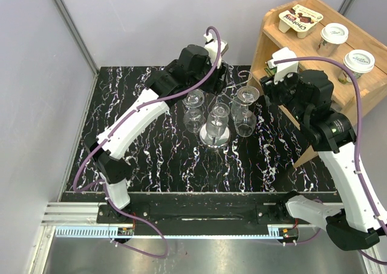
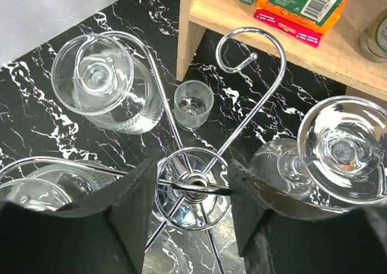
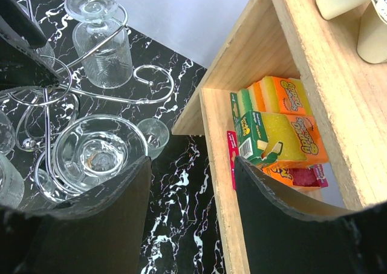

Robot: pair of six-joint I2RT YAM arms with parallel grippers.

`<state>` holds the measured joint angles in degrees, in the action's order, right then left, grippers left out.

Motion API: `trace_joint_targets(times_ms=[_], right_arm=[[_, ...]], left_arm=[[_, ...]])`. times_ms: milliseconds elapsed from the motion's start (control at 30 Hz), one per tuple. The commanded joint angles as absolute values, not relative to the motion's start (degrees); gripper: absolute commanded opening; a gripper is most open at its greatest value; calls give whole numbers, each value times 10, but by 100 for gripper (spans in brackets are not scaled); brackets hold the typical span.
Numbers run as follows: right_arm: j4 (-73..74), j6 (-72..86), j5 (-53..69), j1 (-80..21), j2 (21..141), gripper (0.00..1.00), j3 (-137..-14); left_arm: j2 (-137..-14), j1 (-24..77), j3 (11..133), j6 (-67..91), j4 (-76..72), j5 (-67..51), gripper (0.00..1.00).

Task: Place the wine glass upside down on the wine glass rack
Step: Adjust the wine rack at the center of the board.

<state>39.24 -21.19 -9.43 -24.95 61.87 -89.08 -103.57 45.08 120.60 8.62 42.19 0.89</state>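
Mirror chrome, clear glass, black gloss, bare wood

The rack (image 2: 192, 182) is thin wire polished to mirror chrome. The glasses (image 2: 100, 80) are clear and shiny, with finely ribbed bowls. The desk (image 1: 151, 165) is glossy black with white marble-like veining. The shelf (image 3: 302, 44) on the right is pale, matt, unpainted wood and holds sponges (image 3: 284, 135) in shiny printed wrap. The jaws are matt black, and the arm shells (image 1: 139, 120) are smooth white plastic.

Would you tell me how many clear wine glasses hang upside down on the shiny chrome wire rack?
At least 4 in the left wrist view: upper-left glass, right glass, lower-left glass partly behind the left gripper, and front-centre glass partly seen at the bottom edge. Another could hide under the gripper.
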Motion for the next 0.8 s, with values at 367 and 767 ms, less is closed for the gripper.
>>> trace_joint_targets(times_ms=[367, 767], right_arm=[[367, -215, -93, -247, 604, 63, -875], [367, -214, -92, -248, 603, 63, -862]], left_arm=[[-1012, 454, 1195, 12, 398, 19, 38], [-998, 445, 1192, -64, 432, 4, 55]])
